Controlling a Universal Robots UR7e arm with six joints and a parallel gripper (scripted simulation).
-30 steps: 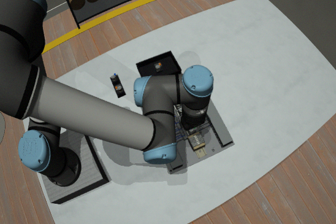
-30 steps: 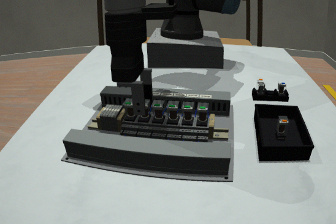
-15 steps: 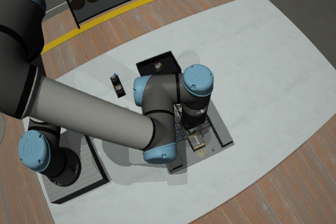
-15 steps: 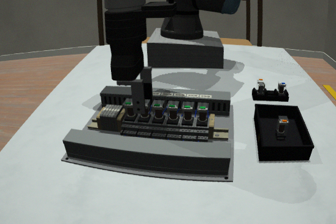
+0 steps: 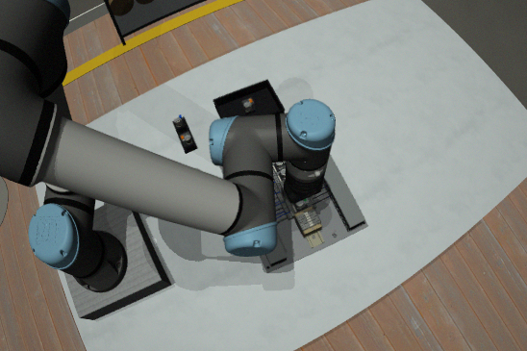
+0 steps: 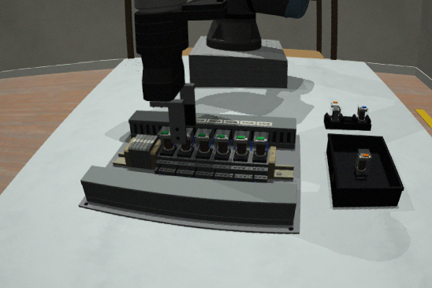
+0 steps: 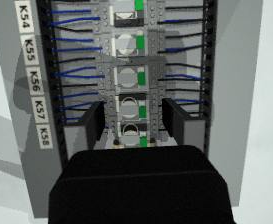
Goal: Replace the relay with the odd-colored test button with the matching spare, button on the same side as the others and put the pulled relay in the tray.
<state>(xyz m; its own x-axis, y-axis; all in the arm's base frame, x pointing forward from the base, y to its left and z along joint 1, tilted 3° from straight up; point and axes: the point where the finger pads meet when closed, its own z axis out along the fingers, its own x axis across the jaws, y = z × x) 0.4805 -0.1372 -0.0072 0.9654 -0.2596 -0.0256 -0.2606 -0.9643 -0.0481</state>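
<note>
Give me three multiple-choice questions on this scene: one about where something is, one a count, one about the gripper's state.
1. Where is the lone orange-buttoned relay?
A. In the black rectangular tray
B. In the panel row
C. Between the fingers

2. How many relays stand in the small black holder?
A. One
B. Two
C. Four

3. The black two-finger gripper is:
A. Shut on a relay
B. Shut, empty
C. Open, empty

Answers: 1 A, the relay stands inside the tray. 2 B, the holder carries two. 3 C, the gripper has its fingers spread wide.
</note>
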